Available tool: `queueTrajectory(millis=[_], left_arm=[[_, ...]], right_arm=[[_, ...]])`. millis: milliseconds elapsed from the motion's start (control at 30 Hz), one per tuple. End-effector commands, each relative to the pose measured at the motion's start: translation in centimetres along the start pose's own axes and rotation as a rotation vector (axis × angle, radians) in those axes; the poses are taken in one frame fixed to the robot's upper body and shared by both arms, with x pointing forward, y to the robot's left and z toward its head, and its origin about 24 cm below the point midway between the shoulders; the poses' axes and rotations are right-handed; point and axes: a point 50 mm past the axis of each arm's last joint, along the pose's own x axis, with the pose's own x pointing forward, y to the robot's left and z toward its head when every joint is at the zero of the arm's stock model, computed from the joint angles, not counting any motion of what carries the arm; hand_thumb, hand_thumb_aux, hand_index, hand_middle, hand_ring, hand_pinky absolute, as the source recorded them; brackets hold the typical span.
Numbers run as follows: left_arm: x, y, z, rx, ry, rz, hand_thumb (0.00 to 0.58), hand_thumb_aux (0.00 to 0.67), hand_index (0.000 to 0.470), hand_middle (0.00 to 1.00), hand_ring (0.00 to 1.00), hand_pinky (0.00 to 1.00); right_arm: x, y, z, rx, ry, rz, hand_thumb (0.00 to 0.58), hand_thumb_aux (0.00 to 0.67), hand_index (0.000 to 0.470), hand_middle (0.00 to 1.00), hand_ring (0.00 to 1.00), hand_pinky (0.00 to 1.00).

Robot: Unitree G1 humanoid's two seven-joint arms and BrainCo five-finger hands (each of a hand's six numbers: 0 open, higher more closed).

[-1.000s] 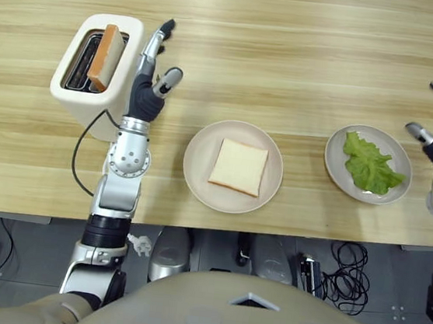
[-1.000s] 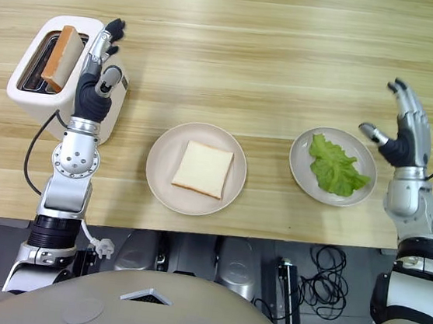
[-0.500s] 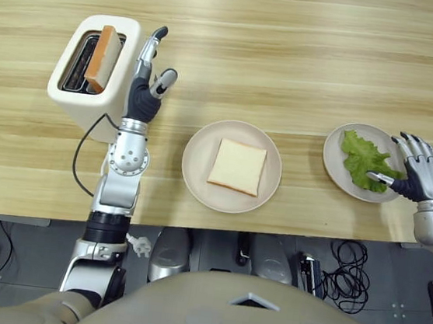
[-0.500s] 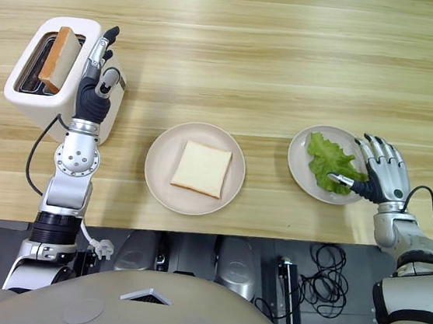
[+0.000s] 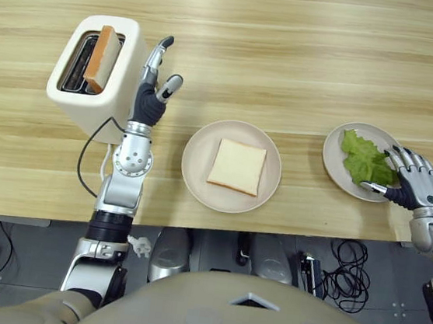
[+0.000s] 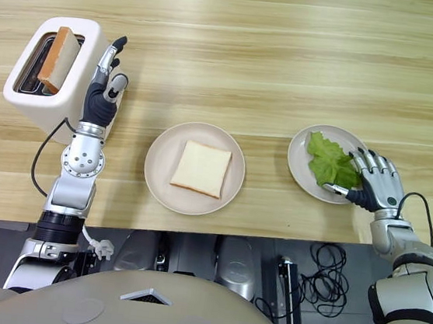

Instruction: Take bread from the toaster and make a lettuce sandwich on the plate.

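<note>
Lettuce (image 5: 364, 157) under right hand (image 5: 414, 180)

Lettuce lies on its side plate (image 5: 331, 155). The right hand has dropped onto its edge, fingers spread and not yet gripping, so a pickup looks next. The left hand (image 5: 149, 100) stands open beside the toaster (image 5: 82, 104).

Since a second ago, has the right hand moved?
Yes. The right hand came toward the robot and leftward, from beyond the far-right rim of the lettuce plate to over its right edge.

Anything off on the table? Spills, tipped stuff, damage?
Nothing stands out. The toaster is upright with a toast slice in its slot, a bread slice lies flat on the middle plate, and the lettuce lies within its small plate.
</note>
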Motion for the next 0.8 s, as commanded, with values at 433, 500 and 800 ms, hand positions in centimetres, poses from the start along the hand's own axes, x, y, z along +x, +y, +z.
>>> queueTrajectory(millis=[433,500,800], left_arm=[[0.0,-1.2,-1.0,-0.004,0.02,-0.047,0.0,0.0,0.0,0.0,0.0,0.0],[0.0,-1.3,-1.1,-0.004,0.02,-0.052,0.0,0.0,0.0,0.0,0.0,0.0],[0.1,-1.7,-1.4,0.002,0.026,-0.064,0.0,0.0,0.0,0.0,0.0,0.0]], right_arm=[[0.6,0.1,0.9,0.035,-0.018,-0.031,0.558,0.539,0.37,0.0,0.0,0.0],[0.8,0.0,1.0,0.038,-0.023,-0.041,0.567,0.57,0.391,0.0,0.0,0.0],[2.0,-1.5,1.2,0.069,-0.038,-0.135,0.58,0.67,0.46,0.45,0.45,0.45]])
